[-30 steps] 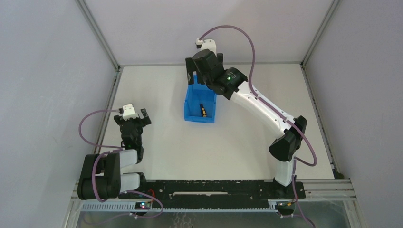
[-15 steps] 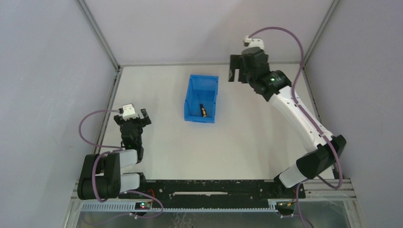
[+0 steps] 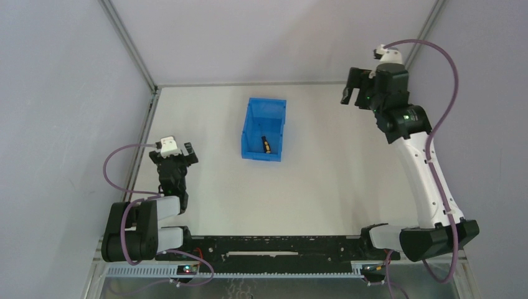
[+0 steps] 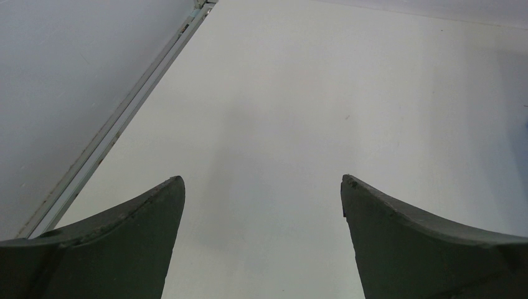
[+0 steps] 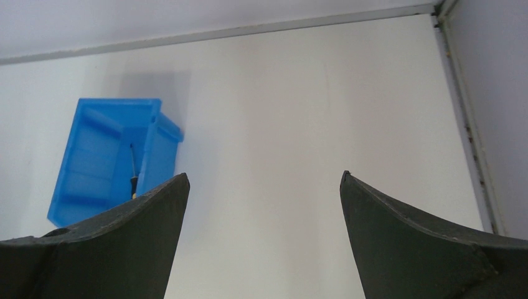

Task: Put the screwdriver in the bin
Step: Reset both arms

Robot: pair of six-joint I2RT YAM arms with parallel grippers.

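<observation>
On the white table (image 3: pixel 324 162): one blue bin (image 3: pixel 248 128), standing mid-table.
Inside the bin: one screwdriver (image 3: pixel 265 144), lying toward the near end.
Arms: two.
Left gripper (image 4: pixel 261 182): fingers spread wide, holding nothing, near the table's left edge.
Right gripper (image 5: pixel 263 177): fingers spread wide, empty, raised far right, well apart from the bin.

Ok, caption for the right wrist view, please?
Open right claw hangs over the white table; the blue bin at frame left holds the screwdriver.

Screwdriver (image 3: pixel 266 144) in bin (image 3: pixel 269 111), bin at centre of table (image 3: pixel 336 180)
</observation>
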